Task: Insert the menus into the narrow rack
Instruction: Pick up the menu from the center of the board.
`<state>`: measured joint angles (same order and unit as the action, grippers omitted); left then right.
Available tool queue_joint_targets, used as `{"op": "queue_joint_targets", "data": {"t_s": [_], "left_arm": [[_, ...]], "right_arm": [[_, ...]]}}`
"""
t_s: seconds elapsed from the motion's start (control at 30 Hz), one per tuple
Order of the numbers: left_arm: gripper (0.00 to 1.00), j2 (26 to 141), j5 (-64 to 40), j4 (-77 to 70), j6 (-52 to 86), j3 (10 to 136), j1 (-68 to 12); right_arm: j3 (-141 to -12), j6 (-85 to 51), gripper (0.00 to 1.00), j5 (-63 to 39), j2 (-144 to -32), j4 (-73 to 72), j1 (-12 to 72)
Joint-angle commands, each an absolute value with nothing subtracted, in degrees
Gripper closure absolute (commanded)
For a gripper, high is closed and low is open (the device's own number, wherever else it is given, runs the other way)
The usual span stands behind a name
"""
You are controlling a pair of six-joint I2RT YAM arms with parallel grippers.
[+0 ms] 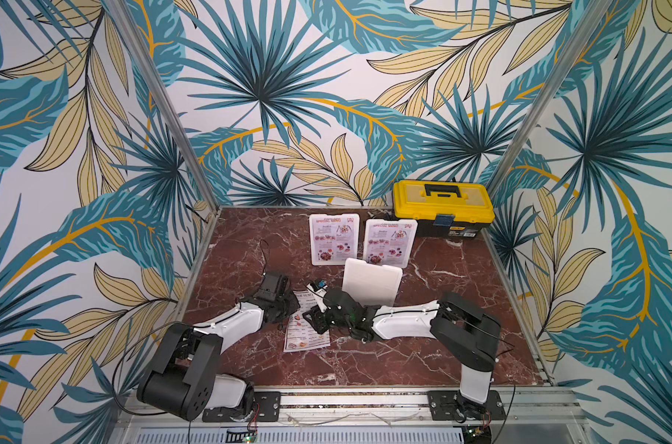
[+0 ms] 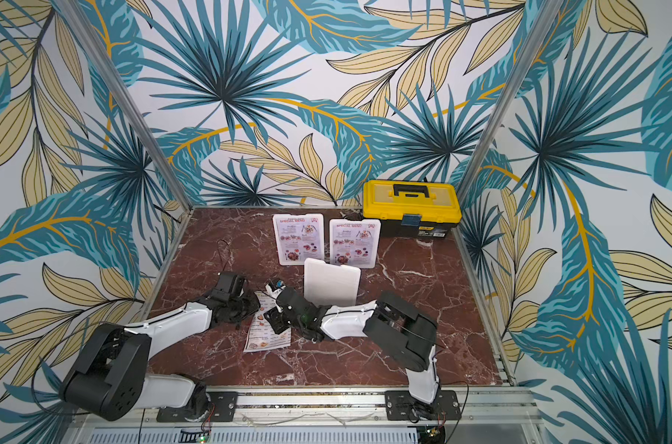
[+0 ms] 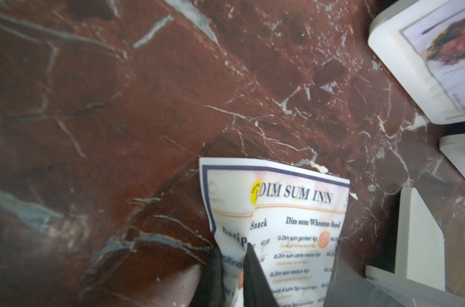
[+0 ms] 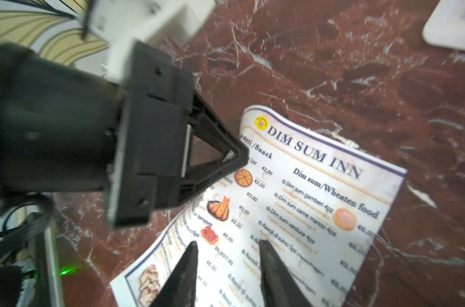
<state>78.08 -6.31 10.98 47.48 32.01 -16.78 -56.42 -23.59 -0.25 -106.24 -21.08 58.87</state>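
The white "DIM SUM INN" menu (image 1: 307,334) (image 2: 267,338) lies on the marble table between both arms. My left gripper (image 3: 232,249) (image 1: 288,305) is closing on the menu's (image 3: 292,212) left edge near the title, and the paper creases there. Its black fingers (image 4: 236,154) show in the right wrist view. My right gripper (image 4: 228,243) (image 1: 312,321) hovers open over the middle of the menu (image 4: 305,212), holding nothing. Two "SPECIAL MENU" sheets (image 1: 334,238) (image 1: 390,242) sit in white holders at the back. The narrow rack (image 1: 370,282) (image 2: 331,282), white and blank-faced, stands just behind my right wrist.
A yellow and black toolbox (image 1: 442,203) (image 2: 411,203) stands in the back right corner. Aluminium frame posts and leaf-patterned walls close in the table on three sides. A corner of a white holder (image 3: 412,53) lies off to the right of my left gripper.
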Motion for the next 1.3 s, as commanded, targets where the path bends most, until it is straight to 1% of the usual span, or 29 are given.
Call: {"op": "queue_joint_targets", "data": {"t_s": [0.0, 0.03, 0.2, 0.4, 0.67, 0.8, 0.9, 1.17, 1.27], "left_arm": [[0.89, 75.75, -8.35, 12.04, 45.82, 33.54, -16.52], [0.91, 75.32, -8.93, 12.04, 45.46, 33.87, -16.52], [0.93, 71.79, -10.76, 12.98, 43.42, 35.23, -16.57], [0.96, 63.2, -10.63, 16.17, 39.99, 36.04, -16.72], [0.95, 50.65, -10.81, 18.7, 36.23, 35.33, -18.58], [0.95, 44.87, -10.99, 18.74, 34.51, 35.33, -20.75], [0.94, 41.63, -11.11, 18.72, 33.78, 35.78, -23.15], [0.94, 37.06, -12.93, 18.71, 32.53, 36.56, -25.73], [0.94, 35.25, -13.51, 18.63, 32.17, 36.31, -26.04]], "right_arm": [[-52.78, -23.59, 0.55, 1.83, -100.6, -21.91, 59.15], [-51.74, -23.8, 0.54, 2.65, -99.01, -22.18, 59.12], [-48.37, -24.77, 0.48, 5.97, -93.1, -21.78, 59.06], [-46.76, -25.76, 0.41, 9.5, -90.34, -21.5, 58.89], [-45.31, -25.93, 0.34, 11.16, -87.07, -22.73, 58.23], [-42.84, -25.93, 0.26, 11.65, -83.34, -24.41, 57.79], [-41.14, -25.95, 0.23, 8.22, -81.44, -26.95, 56.9], [-39.97, -27.03, 0.23, 0.55, -79.2, -29.62, 55.21], [-39.17, -27.49, 0.23, -0.34, -78.84, -30.77, 54.74]]}}
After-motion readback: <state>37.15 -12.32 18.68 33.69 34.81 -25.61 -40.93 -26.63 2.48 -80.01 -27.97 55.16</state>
